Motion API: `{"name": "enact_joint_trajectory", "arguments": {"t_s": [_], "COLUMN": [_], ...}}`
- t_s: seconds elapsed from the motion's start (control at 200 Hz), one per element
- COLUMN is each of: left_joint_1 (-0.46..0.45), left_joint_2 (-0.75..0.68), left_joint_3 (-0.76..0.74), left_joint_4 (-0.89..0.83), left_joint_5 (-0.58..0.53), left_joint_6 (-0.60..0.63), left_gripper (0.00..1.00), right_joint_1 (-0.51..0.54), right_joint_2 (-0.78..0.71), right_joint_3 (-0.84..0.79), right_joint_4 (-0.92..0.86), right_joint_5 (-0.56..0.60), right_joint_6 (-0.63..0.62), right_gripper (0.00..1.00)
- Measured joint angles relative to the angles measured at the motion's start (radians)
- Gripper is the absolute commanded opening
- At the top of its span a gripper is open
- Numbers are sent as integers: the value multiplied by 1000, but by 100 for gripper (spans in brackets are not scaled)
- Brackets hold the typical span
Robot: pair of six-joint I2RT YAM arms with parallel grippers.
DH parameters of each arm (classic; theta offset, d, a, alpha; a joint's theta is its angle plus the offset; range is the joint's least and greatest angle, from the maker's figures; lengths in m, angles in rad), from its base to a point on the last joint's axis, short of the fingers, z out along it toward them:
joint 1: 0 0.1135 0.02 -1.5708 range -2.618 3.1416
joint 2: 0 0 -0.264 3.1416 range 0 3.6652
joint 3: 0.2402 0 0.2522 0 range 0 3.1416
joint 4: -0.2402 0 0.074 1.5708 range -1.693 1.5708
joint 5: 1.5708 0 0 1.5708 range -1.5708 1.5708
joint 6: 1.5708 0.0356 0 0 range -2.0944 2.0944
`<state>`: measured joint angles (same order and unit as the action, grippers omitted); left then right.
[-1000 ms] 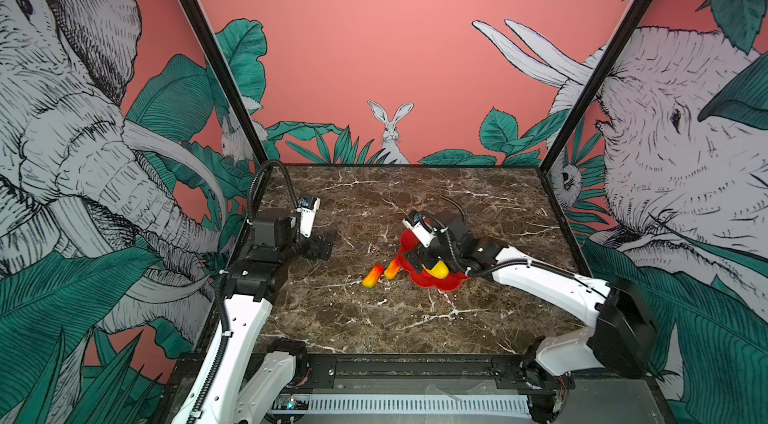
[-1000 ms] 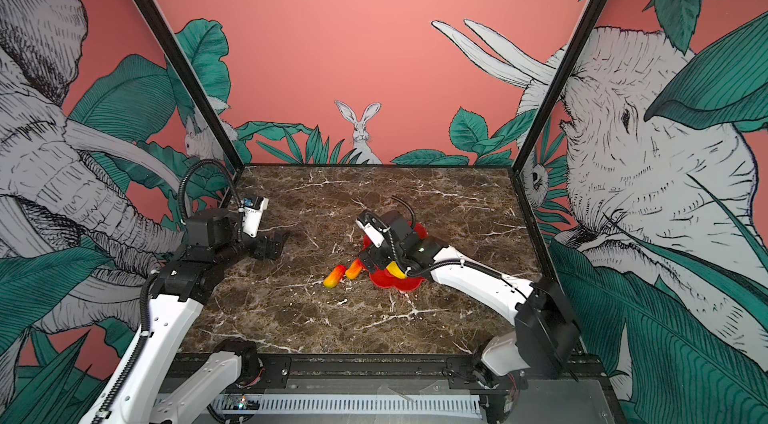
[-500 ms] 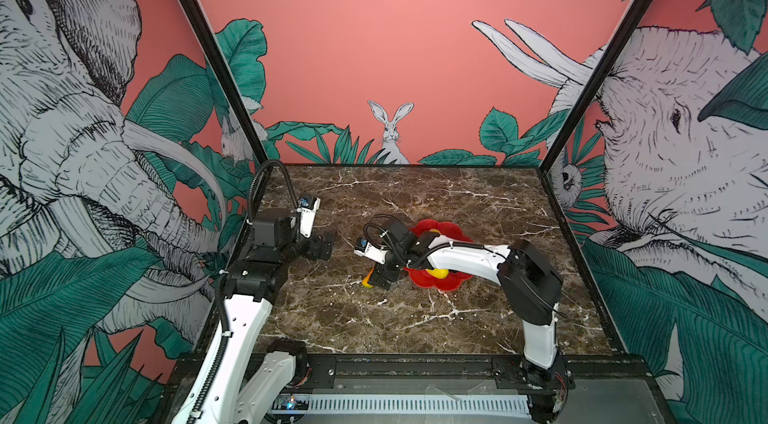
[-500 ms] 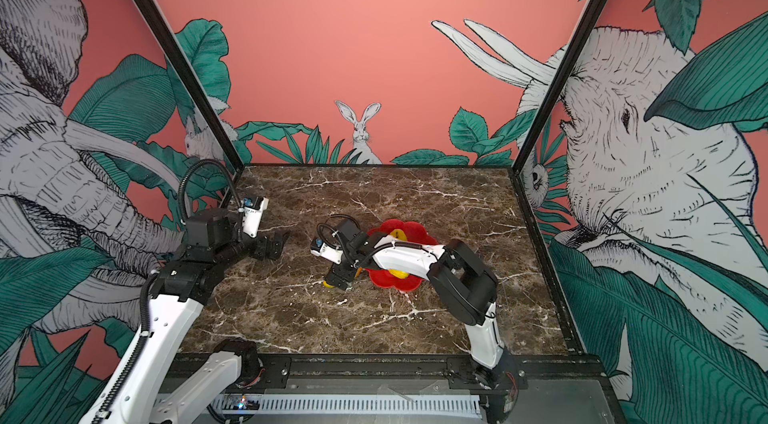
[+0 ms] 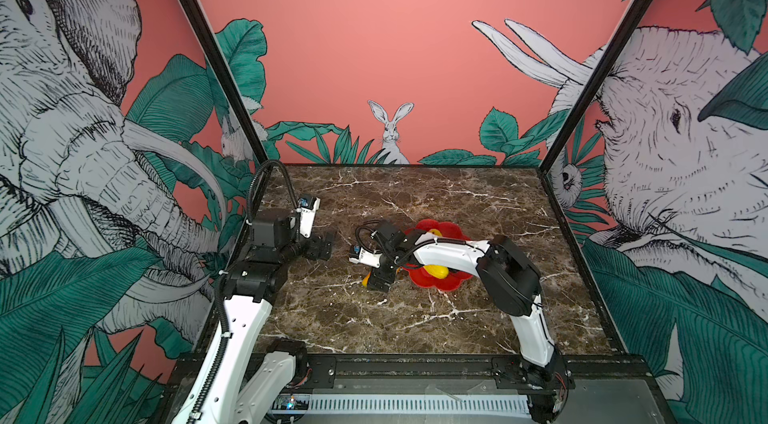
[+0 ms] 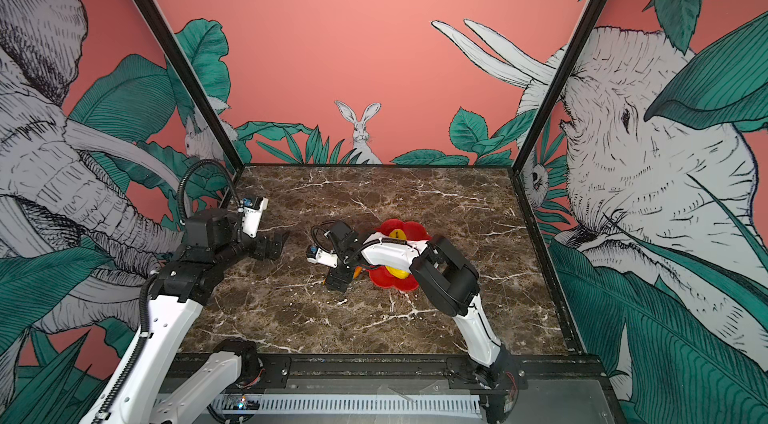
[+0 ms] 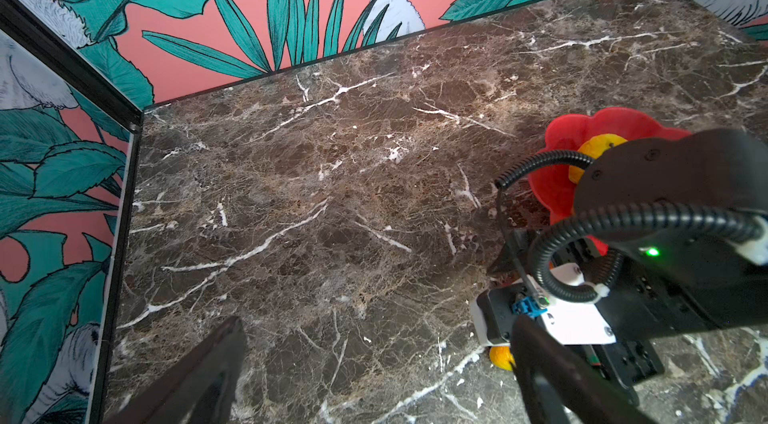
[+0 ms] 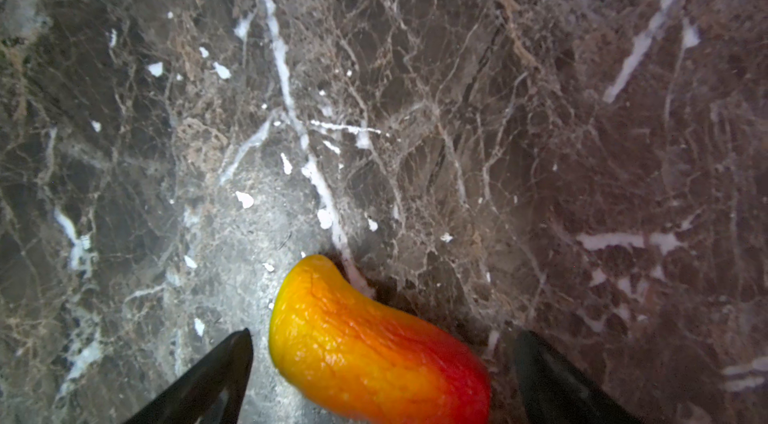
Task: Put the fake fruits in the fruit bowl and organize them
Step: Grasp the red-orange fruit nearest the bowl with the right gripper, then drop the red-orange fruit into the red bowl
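Across the floor of the booth lay a brown marble table (image 5: 415, 201), closed in by pink walls (image 5: 395, 48) printed with leaves and animals. Over it the right arm (image 5: 449, 253) reached from its base toward the middle, passing above the bowl and bending down just left of it. The left arm (image 5: 241, 318) stood along the left edge. The left gripper (image 5: 326, 245) was held over the left side of the table, well apart from the bowl; in the left wrist view its fingers (image 7: 208, 372) stood wide with only bare marble between them. The right gripper (image 5: 379, 280) pointed down at the table beside the bowl's left rim. In the right wrist view its fingers (image 8: 216, 380) were spread wide on either side of a fruit, with a gap on each side and no touch that could be seen. A red flower-shaped bowl (image 5: 451, 230) sat right of the table's centre, partly hidden under the right arm in both top views. A long yellow fruit (image 5: 436, 271) lay in its near part and a round yellow fruit (image 5: 435, 232) with a dark stem in its far part. The red-to-yellow fruit (image 8: 374, 351) lay on the marble outside the bowl, between the right gripper's fingers, its yellow end (image 5: 365, 280) poking out past the gripper.
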<state>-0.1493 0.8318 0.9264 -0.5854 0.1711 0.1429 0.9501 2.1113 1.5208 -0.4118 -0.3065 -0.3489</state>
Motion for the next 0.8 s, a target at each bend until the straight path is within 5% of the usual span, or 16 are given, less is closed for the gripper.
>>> {"name": "enact_joint_trajectory", "arguments": {"t_s": [0.47,0.8], "left_joint_1": [0,0], "left_joint_2": [-15,-15], "left_joint_3": [0,-7], "left_joint_4": [0,0], "left_joint_5": [-5,-8], "left_joint_6": [0,0], "left_gripper": [100,100], "right_joint_1": [0,1], "right_joint_2": [58,9], "right_joint_3": [83,84], "right_joint_4": [-80,-118], "right_joint_5": [11,13], "right_joint_6": [5,4], "right_gripper": [58,51]}}
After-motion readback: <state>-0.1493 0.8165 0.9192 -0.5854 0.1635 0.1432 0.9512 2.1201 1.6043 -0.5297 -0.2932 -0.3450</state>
